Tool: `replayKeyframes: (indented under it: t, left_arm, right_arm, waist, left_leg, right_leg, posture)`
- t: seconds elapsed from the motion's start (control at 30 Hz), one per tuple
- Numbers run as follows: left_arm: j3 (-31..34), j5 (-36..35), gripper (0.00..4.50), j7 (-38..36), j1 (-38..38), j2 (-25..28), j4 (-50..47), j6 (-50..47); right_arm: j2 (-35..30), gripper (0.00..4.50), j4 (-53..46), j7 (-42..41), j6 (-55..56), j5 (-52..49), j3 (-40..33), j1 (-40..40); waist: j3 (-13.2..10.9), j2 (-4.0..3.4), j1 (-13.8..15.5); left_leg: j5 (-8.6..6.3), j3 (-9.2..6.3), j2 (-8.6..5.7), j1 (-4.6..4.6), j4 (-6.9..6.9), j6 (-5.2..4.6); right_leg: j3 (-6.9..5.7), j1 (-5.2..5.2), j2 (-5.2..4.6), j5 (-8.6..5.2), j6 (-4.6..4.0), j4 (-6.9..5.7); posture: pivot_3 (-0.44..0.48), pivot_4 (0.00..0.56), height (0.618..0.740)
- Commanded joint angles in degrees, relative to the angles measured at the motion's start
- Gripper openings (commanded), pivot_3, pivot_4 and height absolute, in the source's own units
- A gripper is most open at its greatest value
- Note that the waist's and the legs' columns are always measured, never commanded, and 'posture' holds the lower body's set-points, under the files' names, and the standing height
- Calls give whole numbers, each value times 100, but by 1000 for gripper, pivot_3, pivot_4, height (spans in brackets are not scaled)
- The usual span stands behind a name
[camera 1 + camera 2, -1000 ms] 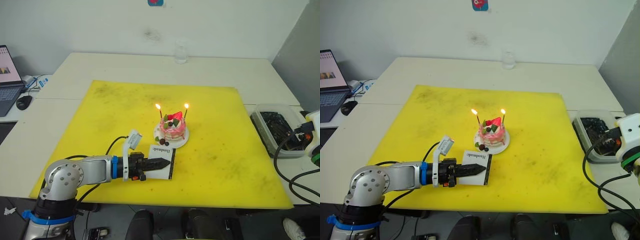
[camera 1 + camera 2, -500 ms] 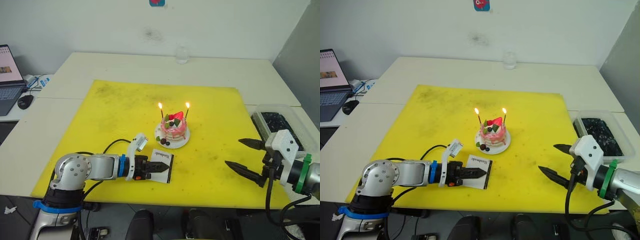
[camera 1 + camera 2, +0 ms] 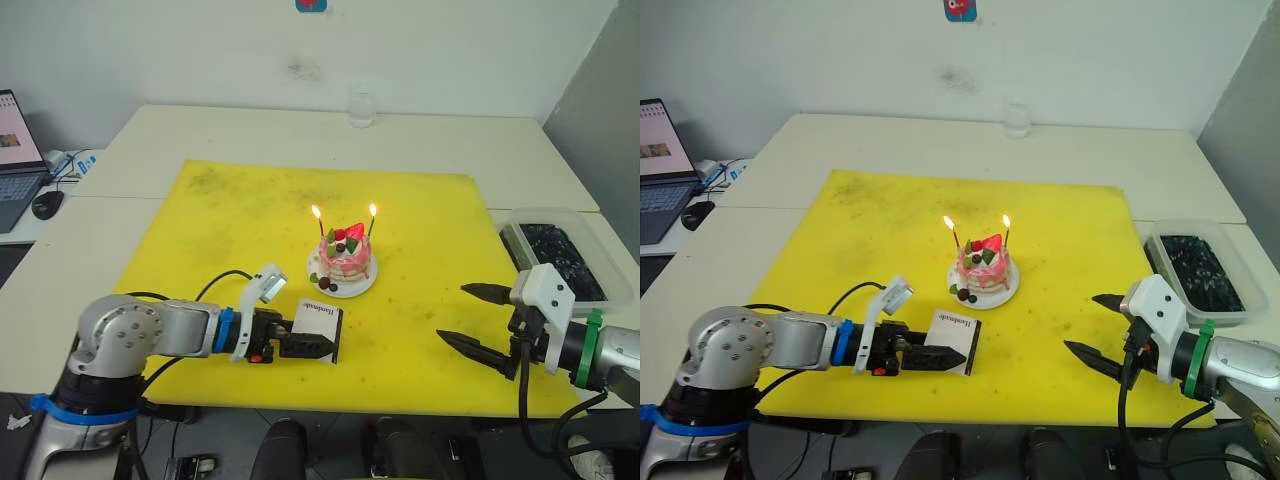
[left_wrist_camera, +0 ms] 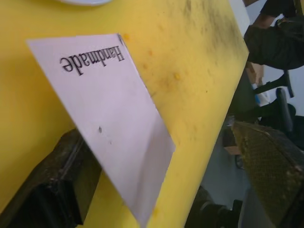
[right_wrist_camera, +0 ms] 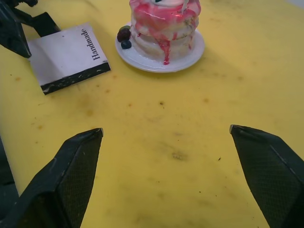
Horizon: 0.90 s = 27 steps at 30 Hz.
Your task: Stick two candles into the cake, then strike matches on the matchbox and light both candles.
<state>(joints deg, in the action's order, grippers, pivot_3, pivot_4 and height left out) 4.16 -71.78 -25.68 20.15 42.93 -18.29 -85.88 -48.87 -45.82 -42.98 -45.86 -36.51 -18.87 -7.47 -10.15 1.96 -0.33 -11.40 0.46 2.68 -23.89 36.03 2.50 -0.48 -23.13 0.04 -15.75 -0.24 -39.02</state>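
Note:
The pink cake (image 3: pixel 344 260) stands on its white plate (image 3: pixel 363 289) mid-mat, with two dark candles (image 3: pixel 321 229) (image 3: pixel 370 225) upright in it, both burning. In front of it lies the white matchbox (image 3: pixel 320 321), lettered "Handmade". My left gripper (image 3: pixel 312 343) is open at the box's near side; in the left wrist view the matchbox (image 4: pixel 109 123) overlaps one finger (image 4: pixel 52 190) while the other stands far off. To the right of the cake, low over the mat, my right gripper (image 3: pixel 452 313) is open and empty. The matches are out of view.
The yellow mat (image 3: pixel 240 220) covers the pale table. A clear tub with dark contents (image 3: pixel 555 250) sits off the mat's right edge. A glass (image 3: pixel 362 105) stands at the far side. A laptop (image 3: pixel 12 150) and mouse (image 3: pixel 47 205) are far left.
My left gripper has opened at the matchbox. My right arm has come into view from the right, and its gripper, open, now hangs over the mat beside the cake.

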Motion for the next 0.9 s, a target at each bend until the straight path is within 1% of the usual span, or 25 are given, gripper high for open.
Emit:
replayKeyframes:
  t: [0.03, 0.07, 0.1, 0.17, 0.23, 0.27, 0.3, 0.33, 0.4, 0.53, 0.63, 0.73, 0.9]
  left_arm:
    - [379, 43, 4475, -229, -194, 534, -415, 53]
    - [418, 198, 4475, -398, -279, 753, -543, 240]
    - [415, 501, 4475, -671, -398, 1045, -716, 597]
    - [440, 1274, 4475, -1125, -649, 1488, -863, 1542]
    - [627, 1989, 4475, -1527, -927, 1683, -838, 2599]
    - [713, 2328, 4475, -1795, -1088, 1778, -812, 3136]
    - [779, 2770, 4475, -1923, -1215, 1802, -717, 3767]
    - [810, 3114, 4475, -1988, -1311, 1869, -594, 4162]
    - [957, 3429, 4475, -2307, -1431, 1939, -274, 4677]
    - [1135, 3916, 4475, -2729, -1523, 2007, 317, 5370]
    - [1181, 4104, 4475, -2926, -1431, 2000, 611, 5631]
    - [1186, 4138, 4475, -3029, -1339, 1979, 728, 5617]
    - [1117, 4170, 4475, -3134, -1253, 1871, 805, 5597]
  right_arm:
    - [-200, 4500, 42, -160, 146, -67, -84, 196]
    - [-260, 4500, 84, -218, 170, -77, -112, 244]
    - [-337, 4500, 138, -294, 197, -92, -153, 299]
    - [-490, 4500, 261, -448, 286, -89, -253, 411]
    - [-650, 4500, 421, -602, 362, -118, -373, 532]
    - [-722, 4500, 507, -684, 411, -118, -433, 594]
    - [-807, 4500, 610, -785, 453, -131, -514, 661]
    - [-893, 4500, 704, -881, 468, -170, -612, 724]
    - [-1075, 4500, 906, -1108, 535, -183, -772, 825]
    - [-1437, 4500, 1343, -1536, 688, -109, -994, 955]
    - [-1616, 4500, 1596, -1749, 840, -22, -1020, 1012]
    - [-1725, 4500, 1796, -1891, 946, 18, -991, 1082]
    - [-1752, 4500, 1939, -1954, 1059, 101, -791, 1214]
  waist:
    - [-1, 1, -2]
    - [-2, 1, -1]
    - [-4, 2, 3]
    - [-5, 3, 15]
    - [-8, -2, 29]
    - [-8, -2, 33]
    - [-9, -2, 36]
    - [-9, -2, 38]
    - [-10, -2, 41]
    - [-11, -2, 37]
    - [-11, -3, 35]
    - [-11, -3, 31]
    - [-12, -3, 27]
  left_leg:
    - [0, -1, 0, 0, 0, 0]
    - [0, 0, 0, 0, -1, 0]
    - [0, -1, -1, 0, -3, 0]
    - [0, 0, -1, -2, -4, 0]
    - [0, 0, 1, 0, -6, 0]
    - [0, 2, 0, -1, -6, 0]
    - [0, 5, 2, -1, -6, 0]
    - [-1, 7, 2, -2, -6, 0]
    - [-1, 14, 3, -3, -8, 0]
    - [-2, 22, 6, -6, -12, -2]
    - [-2, 24, 10, -6, -16, -3]
    - [-2, 24, 12, -6, -20, -3]
    - [-2, 25, 13, -6, -22, -3]
  right_leg:
    - [3, -1, -1, 0, 0, 1]
    - [4, -2, -2, 0, 0, 2]
    - [4, -2, -5, -1, -1, 4]
    - [3, -5, -7, -2, -4, 5]
    - [2, -4, -17, -7, -12, 5]
    - [0, -3, -21, -21, -37, 5]
    - [1, -3, -24, -24, -42, 5]
    - [1, -3, -27, -26, -44, 7]
    - [1, -3, -35, -29, -51, 8]
    - [-3, -5, -35, -34, -57, 10]
    - [-6, -6, -35, -34, -56, 10]
    - [-8, -7, -34, -23, -35, 10]
    - [-8, -7, -34, -20, -29, 10]
  posture:
    - [0, 150, 740]
    - [0, 150, 740]
    - [0, 150, 740]
    - [0, 150, 740]
    - [0, 150, 740]
    - [0, 150, 740]
    - [0, 150, 740]
    - [0, 150, 740]
    - [0, 150, 740]
    - [0, 150, 740]
    - [0, 150, 740]
    - [0, 150, 740]
    - [0, 150, 740]
